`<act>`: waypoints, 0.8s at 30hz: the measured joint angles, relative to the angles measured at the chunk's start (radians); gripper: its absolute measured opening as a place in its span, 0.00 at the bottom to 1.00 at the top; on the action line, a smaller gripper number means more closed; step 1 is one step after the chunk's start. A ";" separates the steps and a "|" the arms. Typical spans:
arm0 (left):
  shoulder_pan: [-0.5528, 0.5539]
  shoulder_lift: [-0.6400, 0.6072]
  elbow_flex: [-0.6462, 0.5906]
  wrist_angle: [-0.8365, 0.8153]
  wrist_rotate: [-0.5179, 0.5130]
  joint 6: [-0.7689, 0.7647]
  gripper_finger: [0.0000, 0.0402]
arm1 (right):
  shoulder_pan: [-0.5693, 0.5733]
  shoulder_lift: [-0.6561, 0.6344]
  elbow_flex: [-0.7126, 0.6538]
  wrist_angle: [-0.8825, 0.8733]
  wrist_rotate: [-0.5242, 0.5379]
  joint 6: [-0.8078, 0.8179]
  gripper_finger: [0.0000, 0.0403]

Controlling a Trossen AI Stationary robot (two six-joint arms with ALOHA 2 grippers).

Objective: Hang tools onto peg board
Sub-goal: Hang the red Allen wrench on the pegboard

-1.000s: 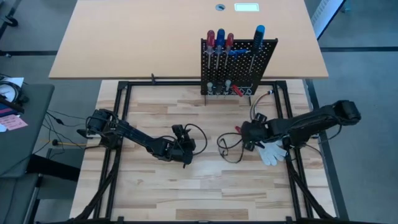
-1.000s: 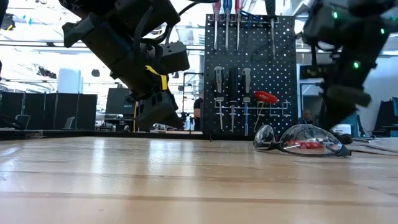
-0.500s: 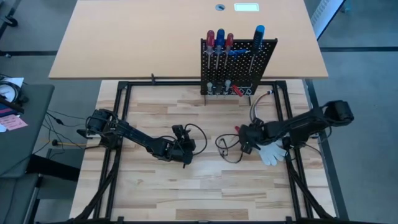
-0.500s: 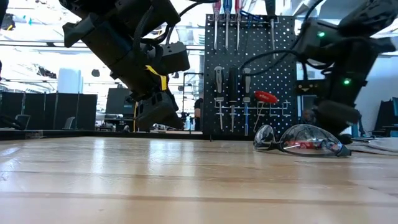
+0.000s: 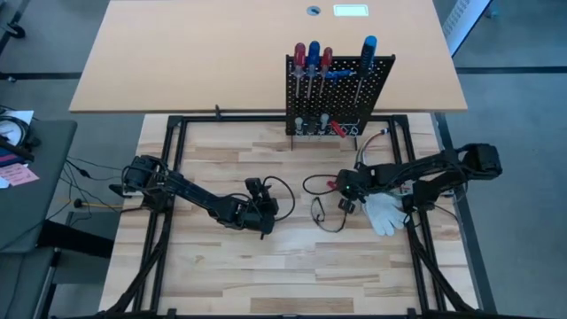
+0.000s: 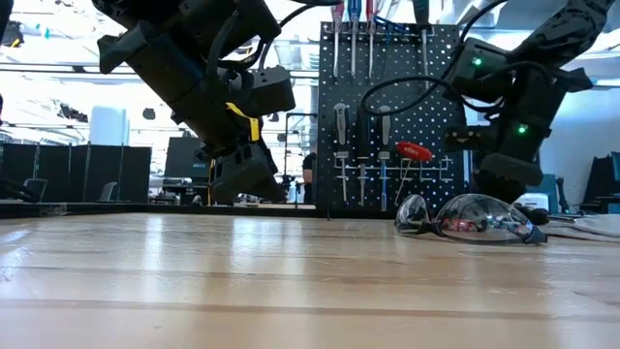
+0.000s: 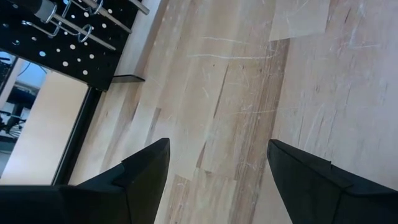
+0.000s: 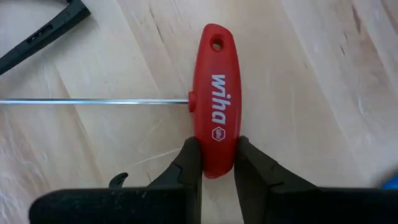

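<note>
One red T-handled driver [image 8: 214, 102] lies flat on the pale wood counter [image 5: 266, 266], the right claw [image 8: 215, 163] clamped on one end of its handle, its thin steel shaft pointing sideways. Just beside it are one pair of clear safety glasses [image 6: 470, 218] and one white glove [image 5: 385, 213]. The black peg board [image 5: 339, 93] stands upright at the counter's far edge, four screwdrivers hung along its top. The left claw [image 7: 217, 168] hovers mid-counter, fingers apart, holding nothing.

Pale butcher-block wooden tabletop [image 5: 266, 266] on a black metal frame [image 5: 168, 177], large tan laminate desk [image 5: 195, 53] behind it, grey floor [image 5: 514, 133] around, dark side table [image 5: 27, 177] with papers, and a bright room with dark partitions [image 6: 77, 170] beyond.
</note>
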 joint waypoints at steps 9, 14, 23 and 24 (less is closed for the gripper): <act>0.000 0.000 0.000 0.000 0.000 0.000 0.66 | 0.076 -0.044 0.005 0.016 0.252 -0.033 0.13; 0.000 0.000 0.000 0.003 0.000 0.000 0.66 | 0.120 -0.089 0.035 0.022 0.377 -0.066 0.05; 0.003 0.000 0.000 0.014 0.000 0.000 0.66 | 0.164 -0.096 0.081 0.014 0.437 -0.115 0.06; 0.003 0.000 0.000 0.014 0.000 0.000 0.66 | 0.167 -0.101 0.081 0.004 0.436 -0.115 0.08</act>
